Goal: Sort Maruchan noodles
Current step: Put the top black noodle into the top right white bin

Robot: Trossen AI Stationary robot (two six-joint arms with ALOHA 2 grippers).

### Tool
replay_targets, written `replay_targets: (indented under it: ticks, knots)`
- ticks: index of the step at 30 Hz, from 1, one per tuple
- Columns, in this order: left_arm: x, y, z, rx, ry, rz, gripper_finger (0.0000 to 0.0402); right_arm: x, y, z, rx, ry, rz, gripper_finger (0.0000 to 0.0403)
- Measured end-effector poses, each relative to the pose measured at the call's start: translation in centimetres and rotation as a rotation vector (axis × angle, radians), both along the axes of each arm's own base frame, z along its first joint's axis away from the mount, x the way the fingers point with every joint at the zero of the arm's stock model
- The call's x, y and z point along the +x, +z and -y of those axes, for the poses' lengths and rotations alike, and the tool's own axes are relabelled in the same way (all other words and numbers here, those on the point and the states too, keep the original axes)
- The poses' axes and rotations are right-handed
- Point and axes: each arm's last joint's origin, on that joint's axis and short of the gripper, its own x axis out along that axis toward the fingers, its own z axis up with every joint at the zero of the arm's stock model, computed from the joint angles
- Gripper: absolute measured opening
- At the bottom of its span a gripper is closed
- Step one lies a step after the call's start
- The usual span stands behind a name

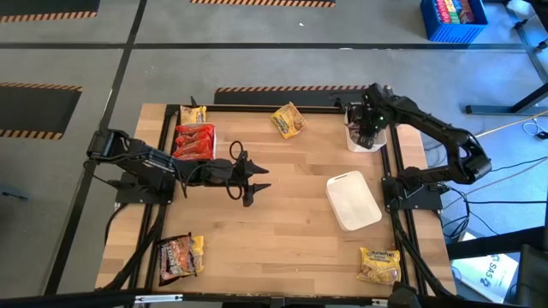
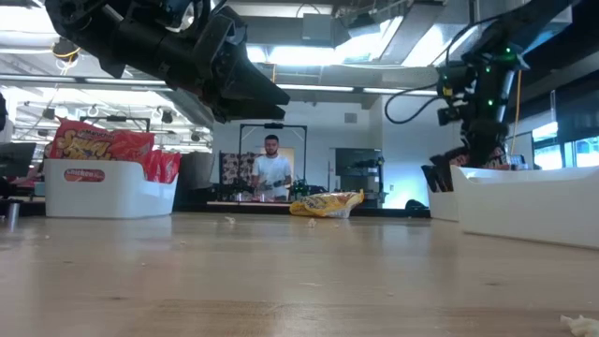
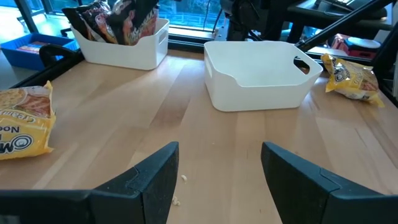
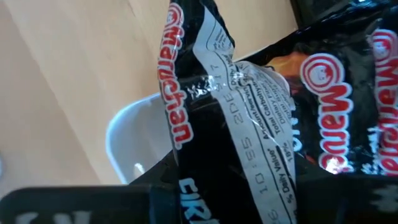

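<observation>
Placing the dark packet [image 4: 249, 112] into the white bin [image 1: 366, 137] at the far right corner of the table is, I judge, the step in hand. The right gripper [image 1: 368, 128] hangs directly over this bin, and its wrist view is filled with crinkled black wrappers, so the packet sits at or just inside the bin. Whether the right fingers are clamped on it or already apart, I cannot tell.

To do this well, the gripper should go low enough that the packet rests among the other dark ones before release, and then rise straight up, so no wrapper corner catches and comes out.

The left gripper [image 1: 248, 180] waits near the middle of the table with its jaws apart and nothing between them. In front of it stands an empty white tray [image 3: 258, 71].

Yellow packets are not yet sorted: one at the far edge [image 1: 288, 120], one at the near right corner [image 1: 379, 265], and one by the red packets [image 1: 194, 141] in the bin on the left. More packets [image 1: 180, 255] lie at the near left corner.
</observation>
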Motion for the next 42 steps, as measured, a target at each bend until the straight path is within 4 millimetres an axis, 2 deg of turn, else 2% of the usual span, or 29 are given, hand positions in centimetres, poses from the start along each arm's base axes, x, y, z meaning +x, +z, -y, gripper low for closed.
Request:
replay_targets:
  ticks: [8, 14, 18, 27, 42]
  knots:
    - [0.0, 0.0, 0.0, 0.000, 0.000, 0.000, 0.0224, -0.4, -2.0, -0.4, -0.021, 0.033, -0.060, 0.0115]
    - [0.0, 0.0, 0.0, 0.000, 0.000, 0.000, 0.0224, -0.3, -2.1, 0.2, -0.112, -0.015, -0.068, 0.0117]
    - [0.0, 0.0, 0.0, 0.000, 0.000, 0.000, 0.0224, -0.2, -2.1, 0.3, -0.117, -0.030, -0.057, 0.0141]
    - [0.0, 0.0, 0.0, 0.000, -0.001, 0.000, 0.0224, -0.3, -2.0, 0.4, -0.148, -0.067, -0.092, 0.0234]
    - [0.0, 0.0, 0.0, 0.000, -0.001, 0.000, 0.0224, -0.2, -1.8, 0.9, -0.217, -0.123, -0.091, 0.0243]
